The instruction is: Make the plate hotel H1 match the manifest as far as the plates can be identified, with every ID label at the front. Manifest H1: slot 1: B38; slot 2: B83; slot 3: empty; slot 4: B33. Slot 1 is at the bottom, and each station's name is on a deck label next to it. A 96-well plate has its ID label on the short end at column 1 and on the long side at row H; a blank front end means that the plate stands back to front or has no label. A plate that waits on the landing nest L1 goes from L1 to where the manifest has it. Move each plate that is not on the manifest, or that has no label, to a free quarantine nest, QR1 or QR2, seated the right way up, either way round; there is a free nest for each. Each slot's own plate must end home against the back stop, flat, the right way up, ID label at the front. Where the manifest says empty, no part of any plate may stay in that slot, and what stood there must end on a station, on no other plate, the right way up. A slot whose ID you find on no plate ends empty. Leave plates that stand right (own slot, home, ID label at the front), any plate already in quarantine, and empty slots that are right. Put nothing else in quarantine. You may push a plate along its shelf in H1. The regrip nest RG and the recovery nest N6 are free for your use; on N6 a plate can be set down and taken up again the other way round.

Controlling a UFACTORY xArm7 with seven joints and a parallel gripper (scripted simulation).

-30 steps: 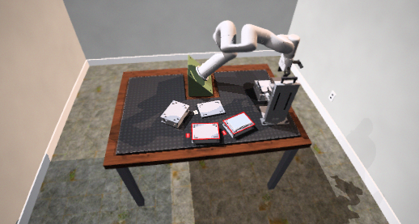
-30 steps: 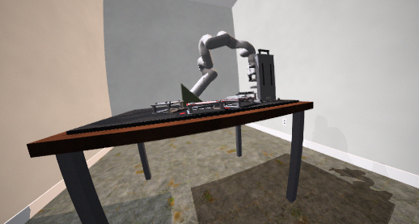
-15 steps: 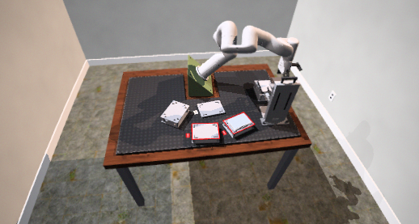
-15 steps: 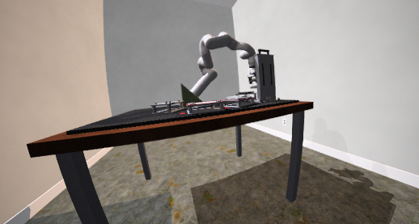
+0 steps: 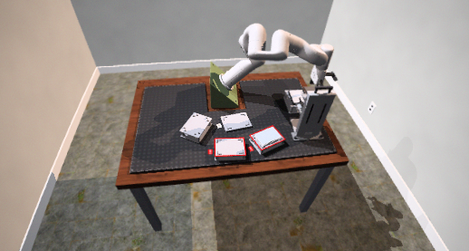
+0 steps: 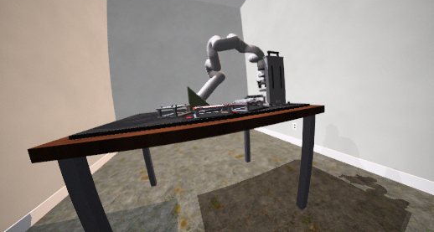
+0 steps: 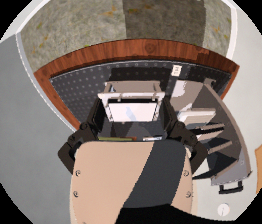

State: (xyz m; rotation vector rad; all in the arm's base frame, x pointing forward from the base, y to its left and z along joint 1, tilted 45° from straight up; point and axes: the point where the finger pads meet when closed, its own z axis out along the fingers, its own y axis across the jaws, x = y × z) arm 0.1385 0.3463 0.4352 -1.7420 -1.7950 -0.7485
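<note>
On the table, left to right, lie a tilted plain nest, two red-framed nests with another plain one behind, then plate hotel H1. No label writing is legible. The gripper hovers behind H1, jaws apart, empty.

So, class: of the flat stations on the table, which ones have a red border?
The two nearest the front edge: the front-middle one and its tilted right neighbour. The other two are plain grey-white.
</note>
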